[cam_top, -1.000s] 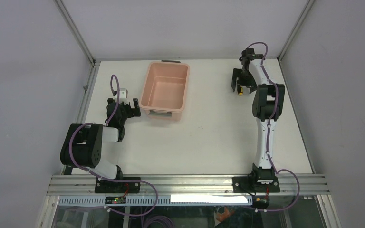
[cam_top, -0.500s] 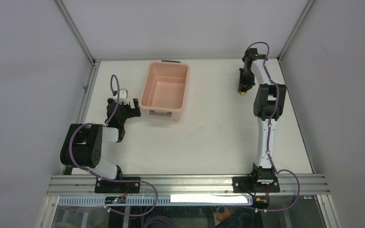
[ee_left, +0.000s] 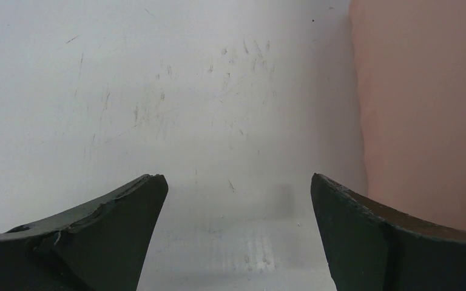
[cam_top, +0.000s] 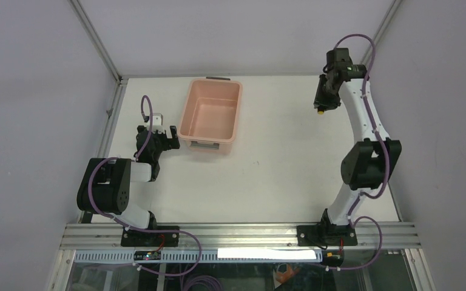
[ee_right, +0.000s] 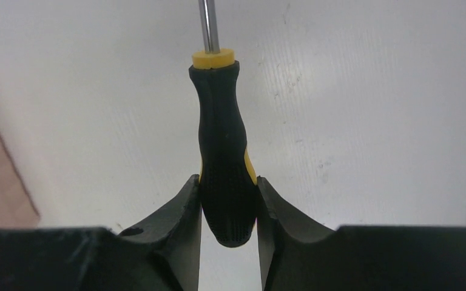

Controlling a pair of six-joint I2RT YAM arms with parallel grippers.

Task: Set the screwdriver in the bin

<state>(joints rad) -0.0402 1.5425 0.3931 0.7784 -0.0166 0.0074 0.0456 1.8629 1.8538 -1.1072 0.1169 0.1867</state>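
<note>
From above, the right hand sits over the far right corner of the tabletop, closed on the screwdriver, of which only a small yellow spot shows below the fingers. The pale pink bin stands well apart to the left, open and with nothing inside. The left hand lies just beside the bin's near left corner. By my reading the pick-up is done and the carry is the step in hand. The next move calls for a swing left until the tool hangs over the bin's mouth, then a release. The left wrist view shows the left hand spread wide with nothing between its fingers, bare scuffed tabletop ahead and the bin wall close on the right. In the right wrist view the fingers pinch the fat lower end of the screwdriver's black, ribbed handle. A yellow inlay shows at one side and a yellow collar sits where the thin bright shaft runs out of frame. The handle sits straight and centred, so the grip looks secure, and it appears clear of the tabletop.
</note>
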